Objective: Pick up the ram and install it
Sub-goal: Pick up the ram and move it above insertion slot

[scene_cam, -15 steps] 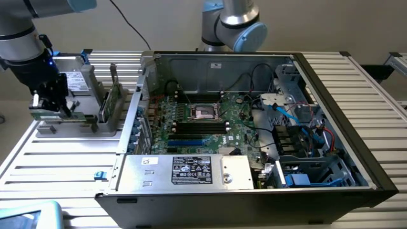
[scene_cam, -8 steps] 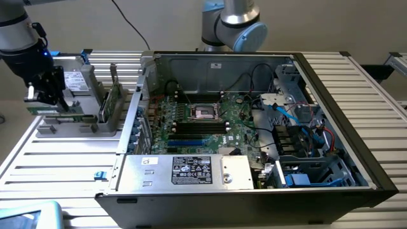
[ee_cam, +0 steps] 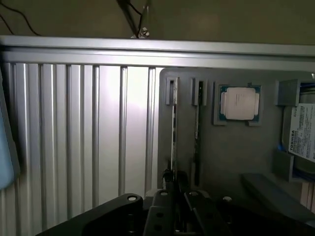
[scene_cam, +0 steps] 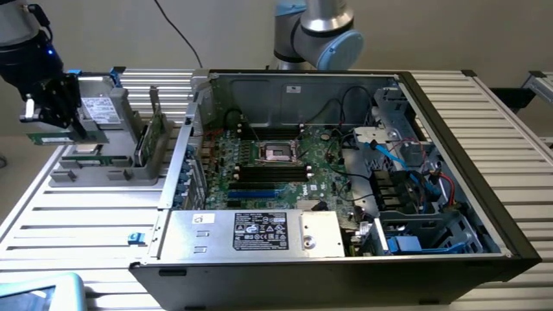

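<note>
Aluminium slats make up the bench (scene_cam: 78,220). Most of it is taken by the open black computer case (scene_cam: 302,278), which lies on its side with the green motherboard (scene_cam: 324,178) facing up. Just outside the case, against its wall on the exterior view's left, sits a grey parts holder (scene_cam: 112,175) with a boxy white-labelled drive (scene_cam: 100,111) standing in it.

The 1 arm's black claw (scene_cam: 56,129) hangs on the side of that holder farthest from the case. It is closed on the ram (scene_cam: 54,138), pinching the thin green stick by its upper edge so the stick hangs level beneath it. I cannot tell whether the stick's lower edge is fully clear of the holder.

The black memory slots (scene_cam: 272,172) lie near the middle of the case, well apart from the claw and toward the exterior view's right of it, with the case wall between them. The ram's long axis points roughly toward the case. To my eye that puts it close to parallel with the slots, though the stick sits higher than they do.
</note>
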Available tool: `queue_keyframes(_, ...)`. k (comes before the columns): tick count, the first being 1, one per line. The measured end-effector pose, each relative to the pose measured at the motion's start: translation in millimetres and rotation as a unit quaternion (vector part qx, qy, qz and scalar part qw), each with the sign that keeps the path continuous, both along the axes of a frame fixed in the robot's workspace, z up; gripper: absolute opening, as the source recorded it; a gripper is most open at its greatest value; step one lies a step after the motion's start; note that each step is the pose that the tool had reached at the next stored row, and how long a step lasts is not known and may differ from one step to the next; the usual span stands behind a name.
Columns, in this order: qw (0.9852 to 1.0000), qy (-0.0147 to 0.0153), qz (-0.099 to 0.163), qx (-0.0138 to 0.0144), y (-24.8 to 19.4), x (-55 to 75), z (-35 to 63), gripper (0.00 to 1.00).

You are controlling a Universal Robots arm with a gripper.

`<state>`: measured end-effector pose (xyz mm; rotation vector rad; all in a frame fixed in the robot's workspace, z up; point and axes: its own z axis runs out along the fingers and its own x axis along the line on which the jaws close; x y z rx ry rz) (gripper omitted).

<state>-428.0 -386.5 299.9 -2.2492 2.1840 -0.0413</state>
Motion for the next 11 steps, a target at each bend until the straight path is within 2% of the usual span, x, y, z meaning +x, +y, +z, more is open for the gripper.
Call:
queue_keyframes(4,1.0000,0.0000,0.003,0.0003,-0.9,2.0,18.2,0.14)
queue_keyframes(6,1.0000,-0.0001,0.004,0.0015,-2.1,4.1,26.5,0.14)
queue_keyframes(11,0.9999,0.0000,0.005,0.0096,-7.7,13.2,46.1,0.14)
